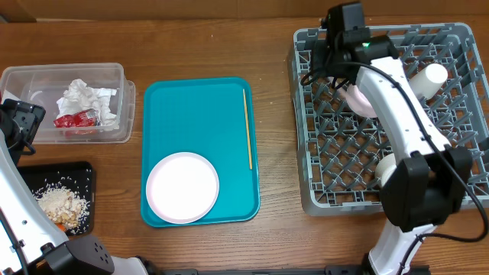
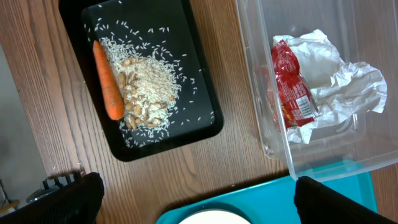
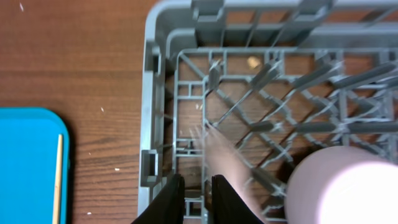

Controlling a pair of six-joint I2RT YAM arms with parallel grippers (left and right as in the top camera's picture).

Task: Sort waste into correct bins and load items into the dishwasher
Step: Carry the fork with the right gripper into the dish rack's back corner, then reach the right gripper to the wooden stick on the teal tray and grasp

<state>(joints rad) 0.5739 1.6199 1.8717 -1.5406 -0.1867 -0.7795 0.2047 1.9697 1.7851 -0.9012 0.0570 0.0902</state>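
My right gripper (image 3: 198, 200) hangs over the far-left corner of the grey dishwasher rack (image 1: 306, 114), its jaws a narrow gap apart with nothing between them. A pale blurred long shape (image 3: 221, 158) lies just ahead of its right finger, too smeared to name. A pink bowl (image 3: 342, 186) sits in the rack beside it. The round plate (image 1: 182, 187) and the wooden stick (image 1: 247, 128) lie on the teal tray (image 1: 199, 114). My left gripper (image 2: 196, 208) is wide open and empty, high above the table between the black tray (image 2: 199, 93) and the clear tub (image 2: 298, 162).
The clear tub holds crumpled napkins (image 1: 88, 99) and a red wrapper (image 1: 75, 119). Rice (image 2: 149, 81) and a carrot (image 2: 107, 81) lie in the black tray. A white cup (image 1: 428, 76) and another white dish (image 1: 386, 169) are in the rack.
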